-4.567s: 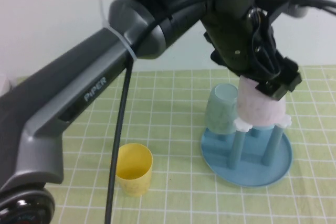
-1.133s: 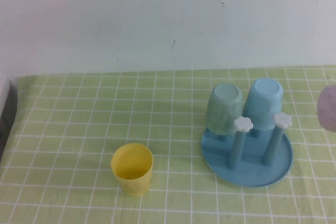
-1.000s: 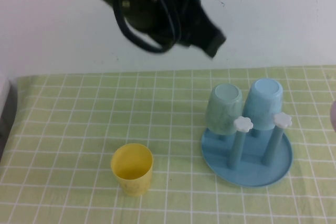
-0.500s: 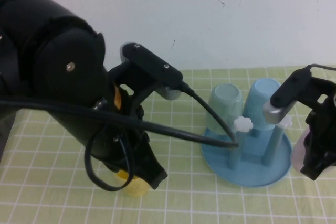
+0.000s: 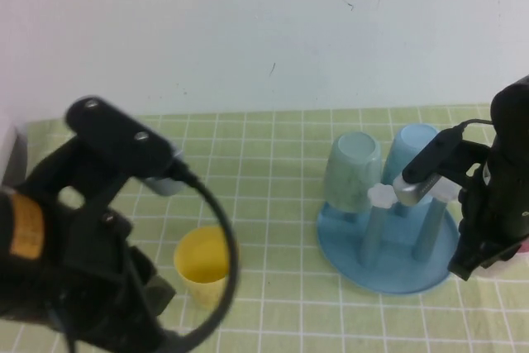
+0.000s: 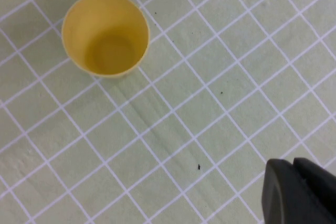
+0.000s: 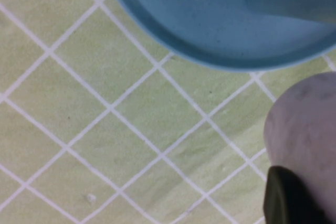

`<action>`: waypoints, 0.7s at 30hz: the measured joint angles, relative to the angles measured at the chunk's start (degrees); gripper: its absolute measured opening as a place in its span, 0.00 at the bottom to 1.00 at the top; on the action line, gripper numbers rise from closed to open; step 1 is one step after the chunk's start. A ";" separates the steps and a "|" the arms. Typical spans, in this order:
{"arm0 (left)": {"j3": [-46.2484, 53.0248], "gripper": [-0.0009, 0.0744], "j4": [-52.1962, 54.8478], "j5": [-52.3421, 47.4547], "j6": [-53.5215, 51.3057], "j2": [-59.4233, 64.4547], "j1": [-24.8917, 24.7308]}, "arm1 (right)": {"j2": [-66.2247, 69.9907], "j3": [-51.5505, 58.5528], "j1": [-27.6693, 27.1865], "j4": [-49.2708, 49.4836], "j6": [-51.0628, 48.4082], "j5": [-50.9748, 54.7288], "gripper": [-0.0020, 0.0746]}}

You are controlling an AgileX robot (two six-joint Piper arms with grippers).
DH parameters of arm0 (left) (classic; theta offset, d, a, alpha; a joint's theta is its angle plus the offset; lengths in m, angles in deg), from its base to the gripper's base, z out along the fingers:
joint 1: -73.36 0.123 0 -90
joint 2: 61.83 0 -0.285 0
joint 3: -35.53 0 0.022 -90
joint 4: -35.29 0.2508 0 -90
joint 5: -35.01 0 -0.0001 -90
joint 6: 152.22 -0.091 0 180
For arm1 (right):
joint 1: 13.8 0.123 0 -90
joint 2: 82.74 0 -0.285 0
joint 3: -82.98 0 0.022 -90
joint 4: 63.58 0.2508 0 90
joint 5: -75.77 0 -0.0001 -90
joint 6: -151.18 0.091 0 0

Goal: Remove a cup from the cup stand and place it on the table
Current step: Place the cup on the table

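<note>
Table (image 5: 273, 163): one yellow cup (image 7: 304, 119)

The pale pink cup (image 7: 307, 129) sits in the right gripper (image 5: 488, 266), low over the table (image 7: 105, 129), just beside the blue stand (image 5: 388, 266).

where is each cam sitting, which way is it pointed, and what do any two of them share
High view: raised on the robot's side, angled down at the table; shows both arms, mint cup, light blue cup on the cup stand.
Left wrist view: above the table, looking down at the yellow cup; the left claw is a dark tip at the edge.
Right wrist view: low by the cup stand's rim; the right claw beside the cup.
Shared: high and left wrist views both show the yellow cup; high and right wrist, the stand.
</note>
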 joint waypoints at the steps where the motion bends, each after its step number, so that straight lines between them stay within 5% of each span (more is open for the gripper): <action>1: 0.58 0.01 0.00 0.00 0.43 -0.81 0.00 | 0.00 0.00 -0.10 -0.03 0.55 0.00 0.05; 21: 7.37 0.01 -3.86 -0.08 2.64 -10.48 0.00 | -1.93 15.19 -0.23 2.56 4.39 -17.72 0.07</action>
